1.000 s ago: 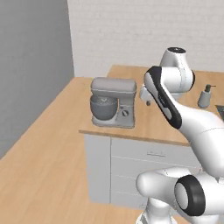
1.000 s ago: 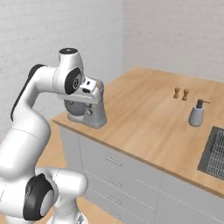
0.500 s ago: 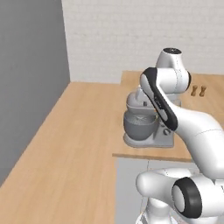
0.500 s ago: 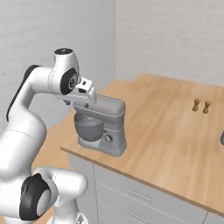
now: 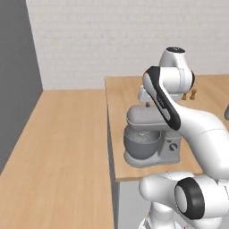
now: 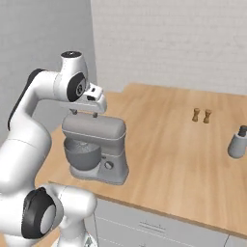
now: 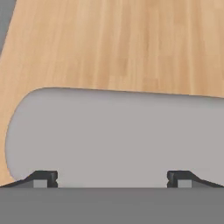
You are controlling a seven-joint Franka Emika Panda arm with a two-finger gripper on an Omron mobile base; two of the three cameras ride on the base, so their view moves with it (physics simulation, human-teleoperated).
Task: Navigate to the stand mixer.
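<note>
The stand mixer (image 5: 150, 138) is light grey with a rounded head, a dull dark grey bowl and a small knob on its side. It stands on the wooden counter (image 5: 120, 96) close to the front left corner, directly ahead of me. From the right base camera the stand mixer (image 6: 96, 144) sits beneath my hand. My gripper (image 6: 85, 114) hovers just above the mixer's head, open and holding nothing. Looking along the hand, the gripper (image 7: 112, 177) has its tips wide apart over the grey head of the stand mixer (image 7: 113, 135).
Two small brown shakers (image 6: 201, 115) stand toward the back of the counter (image 6: 183, 159), with a grey bottle (image 6: 237, 143) at the right edge. White drawers (image 6: 144, 224) front the counter. Left of it lie wooden floor (image 5: 58, 147) and a grey wall (image 5: 13, 89).
The whole picture has shifted: the base has driven on, so the mixer now appears nearer and more central, right under the hand. The arm's pose looks the same.
</note>
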